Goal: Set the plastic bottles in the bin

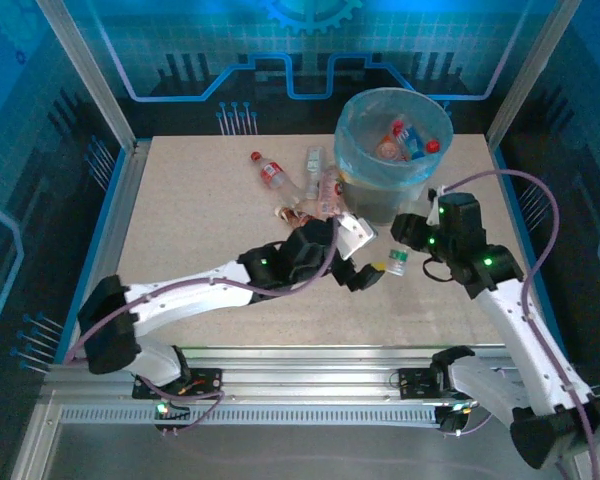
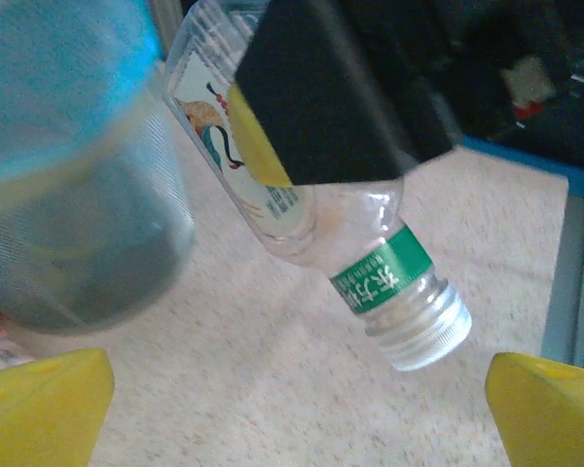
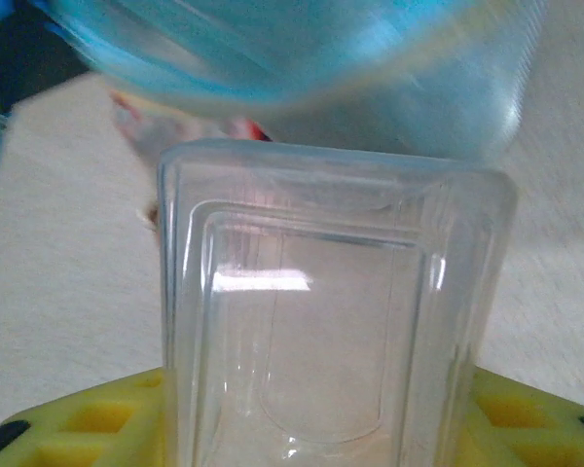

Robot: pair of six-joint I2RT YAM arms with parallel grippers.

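Note:
A clear plastic bottle (image 1: 398,262) with a green neck band and a white cap (image 2: 420,336) hangs tilted, cap down, high above the table. My right gripper (image 1: 408,238) is shut on its body; its square clear base (image 3: 331,321) sits between the yellow fingers (image 3: 88,423). My left gripper (image 1: 366,275) is open right beside the bottle's cap end, its yellow fingertips (image 2: 54,389) wide apart with nothing between them. The bin (image 1: 380,205), grey with a light-blue bag, stands just behind and holds several bottles (image 1: 402,140). Several more bottles (image 1: 269,171) lie left of the bin.
Loose bottles (image 1: 328,188) crowd the table between the bin and my left arm (image 1: 210,290). The bin's wall (image 2: 78,224) is close on the left of the left wrist view. Metal frame posts (image 1: 85,70) border the table.

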